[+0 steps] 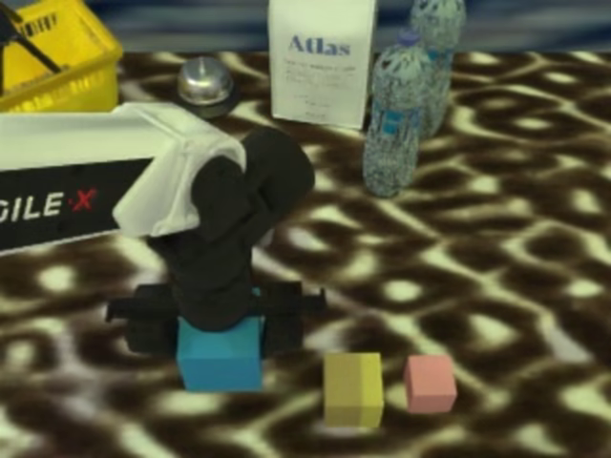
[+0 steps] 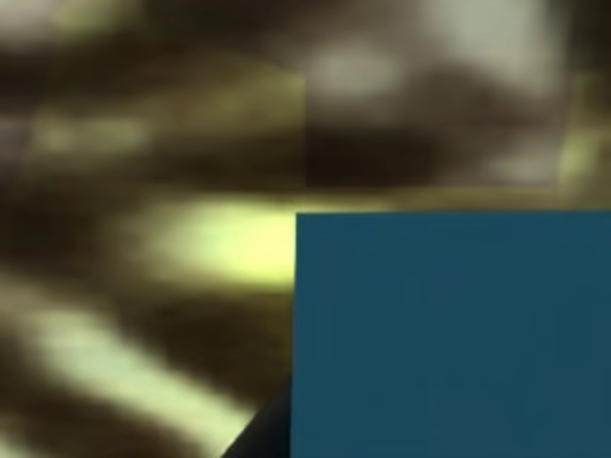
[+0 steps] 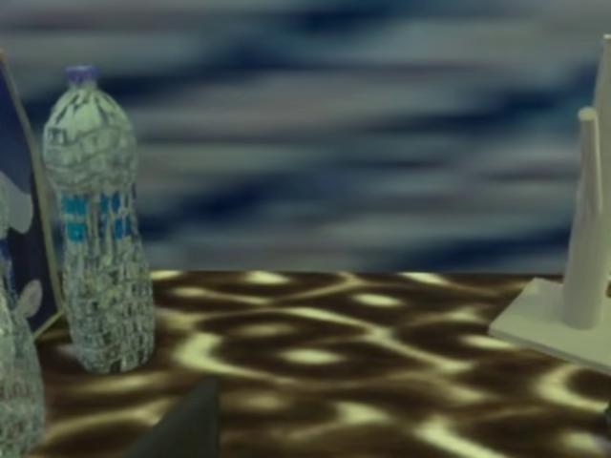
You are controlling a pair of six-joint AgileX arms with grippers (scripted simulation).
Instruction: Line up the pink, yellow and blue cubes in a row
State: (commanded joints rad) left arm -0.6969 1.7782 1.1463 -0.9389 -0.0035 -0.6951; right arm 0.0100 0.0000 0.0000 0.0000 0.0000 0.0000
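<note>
Cubes sit in a rough line along the table's near edge: the blue cube (image 1: 221, 354) toward the left, the yellow cube (image 1: 353, 388) near the middle, and the pink cube (image 1: 429, 384) just beside the yellow one on its right, the two apart by a narrow gap. My left gripper (image 1: 218, 315) hangs straight over the blue cube, its dark body covering the cube's far side; whether its fingers are clamped on the cube or parted I cannot tell. The left wrist view is filled at one side by the blue cube's flat face above the brown-and-cream table (image 1: 496, 239). Toward the far edge stand a yellow basket (image 1: 57, 57) in the left corner, a metal bell (image 1: 204, 82), a white carton (image 1: 322, 59) and two water bottles (image 1: 393, 114). My right arm is not seen from above; its wrist view looks across the table at a bottle.
</note>
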